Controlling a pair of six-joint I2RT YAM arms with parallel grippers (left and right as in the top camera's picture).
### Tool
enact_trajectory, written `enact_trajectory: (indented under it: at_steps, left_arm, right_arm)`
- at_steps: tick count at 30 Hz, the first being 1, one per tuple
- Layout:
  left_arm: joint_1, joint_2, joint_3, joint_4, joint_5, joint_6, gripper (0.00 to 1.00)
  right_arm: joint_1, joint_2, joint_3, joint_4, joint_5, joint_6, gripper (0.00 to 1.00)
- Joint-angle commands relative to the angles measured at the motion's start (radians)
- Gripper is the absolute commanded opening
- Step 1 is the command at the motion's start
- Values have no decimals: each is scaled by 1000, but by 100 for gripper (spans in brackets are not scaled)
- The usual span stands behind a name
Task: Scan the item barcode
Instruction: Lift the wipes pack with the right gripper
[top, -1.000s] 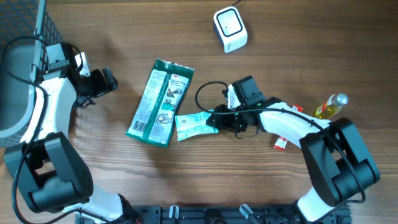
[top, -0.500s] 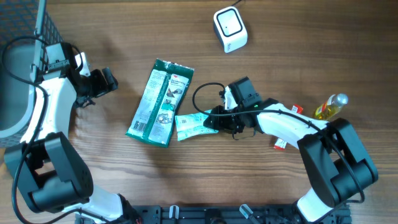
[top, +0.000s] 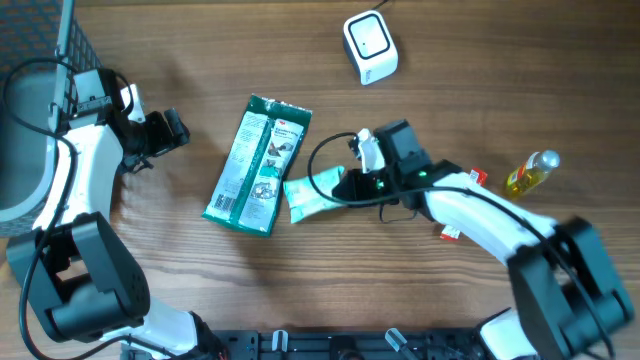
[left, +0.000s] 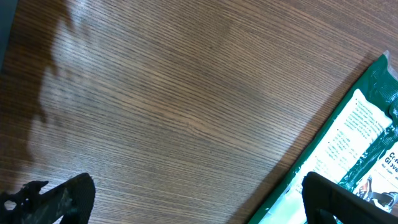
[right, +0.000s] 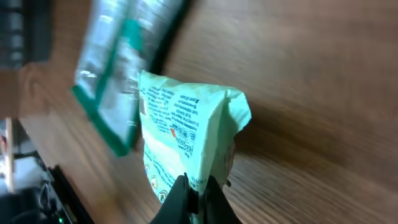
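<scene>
A yellow bottle (top: 530, 172) lies on the wooden table (top: 500, 60), a dark green packet (top: 258, 165) well apart.

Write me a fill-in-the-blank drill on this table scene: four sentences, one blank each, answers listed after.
The right gripper is ____ on an edge of the pale green packet.
The left gripper is ____ and holds nothing.
The scanner, standing apart from both grippers, is ____ in colour.
The yellow bottle lies on the ____ arm's side of the table.
Missing words: shut; open; white; right.
</scene>
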Motion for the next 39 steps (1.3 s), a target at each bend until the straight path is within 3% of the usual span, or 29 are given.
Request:
enact_trajectory:
  at_steps: [1,13,39]
  left_arm:
    - [10,8,-6,0,8,8,100]
    - [10,8,-6,0,8,8,100]
    - [10,8,-6,0,8,8,100]
  right_arm:
    - [0,-79,2,-22,31,-111,4]
    - [0,-80,2,-20,-73,-88,4]
    - [0,-80,2,-18,-90,-80,5]
